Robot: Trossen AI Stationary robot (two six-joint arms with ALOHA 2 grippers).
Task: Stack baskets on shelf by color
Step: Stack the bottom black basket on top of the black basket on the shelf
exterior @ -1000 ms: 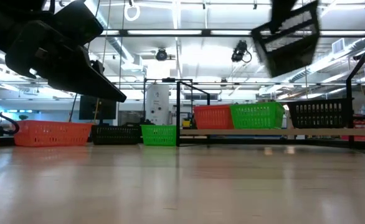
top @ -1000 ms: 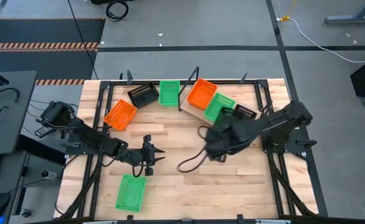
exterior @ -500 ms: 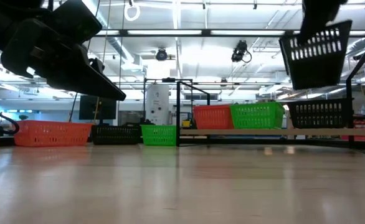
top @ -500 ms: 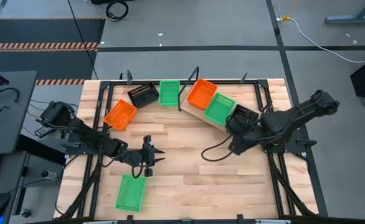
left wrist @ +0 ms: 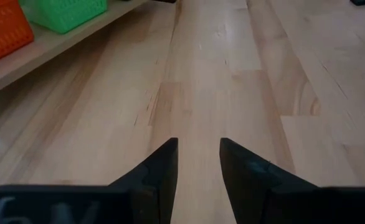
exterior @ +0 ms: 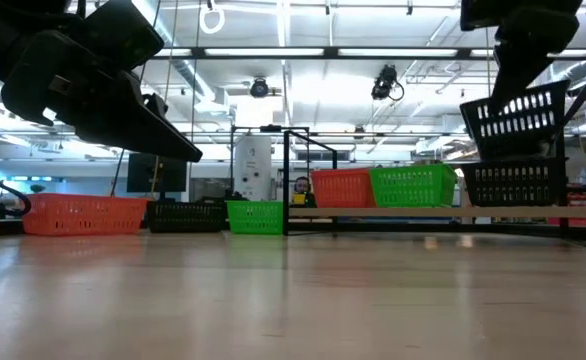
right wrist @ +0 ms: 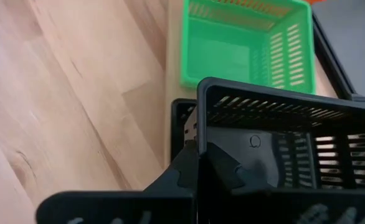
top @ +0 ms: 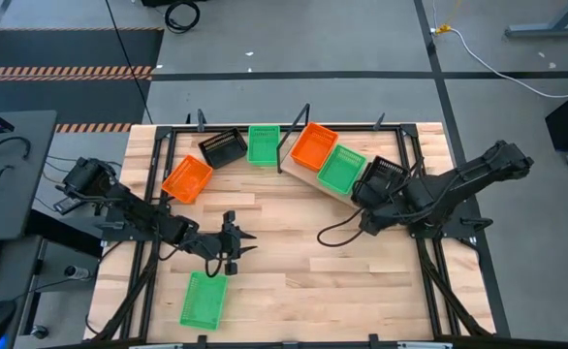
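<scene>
My right gripper (top: 374, 190) is shut on a black basket (exterior: 518, 120) and holds it tilted just above another black basket (exterior: 513, 182), which stands on the right end of the pale shelf (exterior: 423, 212). An orange basket (top: 313, 145) and a green basket (top: 342, 167) also stand on the shelf. My left gripper (top: 248, 242) hovers open over the table's middle left, with nothing between its fingers (left wrist: 164, 174). My right gripper pinches one side wall (right wrist: 199, 134) of the black basket at its rim, one finger (right wrist: 184, 169) outside the wall and the other (right wrist: 225, 169) inside. The fingers come slanting down from above. The basket hangs tilted below them, lifted clear of the black basket underneath.
Loose on the table lie an orange basket (top: 187, 178), a black basket (top: 223, 147) and a green basket (top: 263, 143) at the far left, and another green basket (top: 204, 299) near the front edge. Black frame posts (exterior: 285, 180) stand around the table.
My right gripper has carried the black basket from above the table's middle toward the right edge and downward, and has turned somewhat. The basket now hangs right over the black basket on the shelf's right end.
</scene>
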